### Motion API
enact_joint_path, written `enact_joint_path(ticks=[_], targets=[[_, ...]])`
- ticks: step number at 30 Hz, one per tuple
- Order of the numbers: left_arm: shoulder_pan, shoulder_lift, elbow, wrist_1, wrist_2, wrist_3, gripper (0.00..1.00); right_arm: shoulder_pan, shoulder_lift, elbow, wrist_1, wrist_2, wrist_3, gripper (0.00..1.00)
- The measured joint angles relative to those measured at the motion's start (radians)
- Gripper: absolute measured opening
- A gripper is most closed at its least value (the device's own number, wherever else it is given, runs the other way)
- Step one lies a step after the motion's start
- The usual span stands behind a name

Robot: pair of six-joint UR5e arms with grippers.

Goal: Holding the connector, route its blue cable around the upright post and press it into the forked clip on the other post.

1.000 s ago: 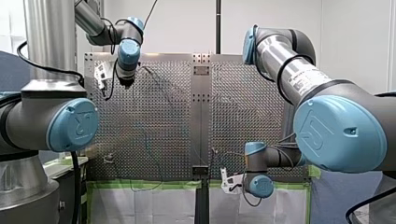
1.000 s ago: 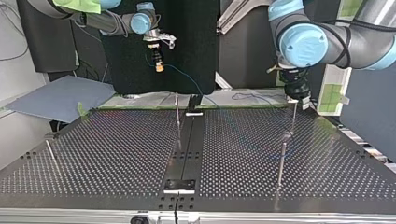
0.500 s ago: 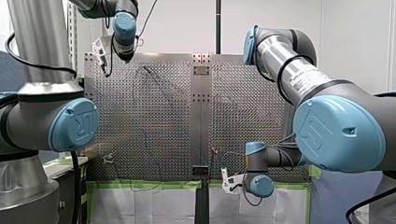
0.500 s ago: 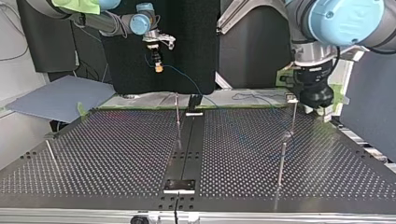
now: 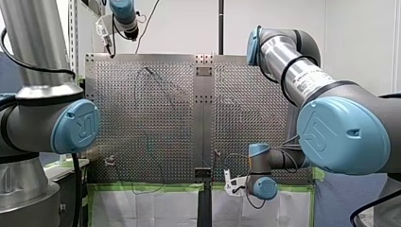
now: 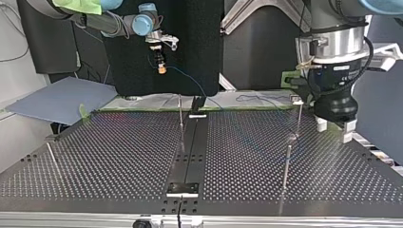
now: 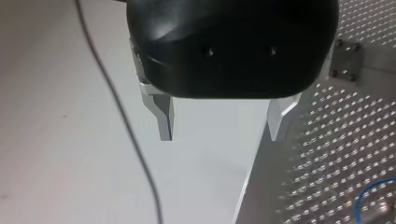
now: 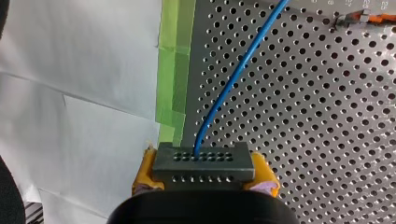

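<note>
The right gripper [image 8: 204, 177] is pinching the grey connector [image 8: 204, 161] between its yellow pads [image 8: 144, 177], holding it raised above the far edge of the perforated table [image 6: 119, 156] at the top view's left, beside the green tape [image 8: 180, 70]. The blue cable [image 8: 233, 79] is leaving the connector's face and running down and to the right in the top view, towards the thin upright post [image 6: 180, 116] near the table's middle; past that it is too faint to follow. The left gripper [image 7: 222, 119] is hanging empty with its metal fingers [image 7: 163, 116] spread wide at the top view's right, just beside the far right post [image 6: 298, 118]. That post's pale head may be the forked clip, though it is too small to tell. The routing is looking not yet begun. The likely risks are the cable going taut and twisting the connector in the pads, slack riding over the post's top instead of wrapping it, and the left gripper knocking the right-hand posts.
</note>
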Motion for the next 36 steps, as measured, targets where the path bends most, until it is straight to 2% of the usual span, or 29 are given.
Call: enact_joint_path(ticks=[13, 18, 21, 28, 36], targets=[[-0.010, -0.078, 0.004, -0.012, 0.119, 0.032, 0.98, 0.005, 0.000, -0.010, 0.019, -0.001, -0.001, 0.00], [-0.011, -0.087, 0.002, -0.015, 0.153, 0.035, 0.98, 0.006, 0.000, -0.016, 0.027, -0.001, -0.002, 0.00], [-0.009, -0.096, 0.002, -0.013, 0.157, 0.035, 0.98, 0.007, 0.000, -0.018, 0.028, 0.000, -0.002, 0.00], [-0.004, -0.129, 0.001, -0.013, 0.130, 0.039, 0.98, 0.008, 0.000, -0.019, 0.028, 0.000, -0.003, 0.00], [0.000, -0.133, 0.001, -0.014, 0.125, 0.041, 0.98, 0.008, 0.000, -0.019, 0.029, 0.000, -0.004, 0.00]])
